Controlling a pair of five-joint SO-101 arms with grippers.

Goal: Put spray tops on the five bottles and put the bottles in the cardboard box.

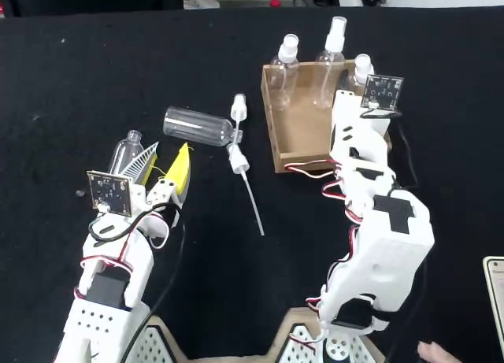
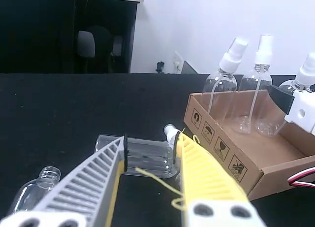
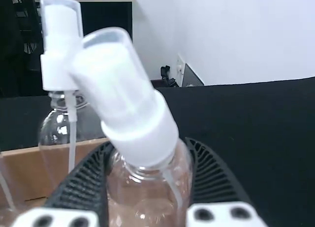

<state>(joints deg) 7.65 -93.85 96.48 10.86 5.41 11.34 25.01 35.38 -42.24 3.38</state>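
Black table [image 1: 79,64]: the right end effector [image 3: 147,174] clamps a capped bottle [image 3: 123,89] at the cardboard box [image 1: 303,138], probably placing it; release comes next. Meanwhile the left end effector [image 2: 150,140] gapes, an uncapped bottle [image 2: 147,160] lying just ahead.

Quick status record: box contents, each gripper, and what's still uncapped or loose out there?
Box: cardboard box holds two upright capped bottles.
Right gripper: jaws shut on a third capped bottle at the box's far corner.
Left gripper: jaws open, empty, facing the lying bottle.
Uncapped: lying bottle; second uncapped bottle beside the left gripper.
Loose: two spray tops by the lying bottle's neck.
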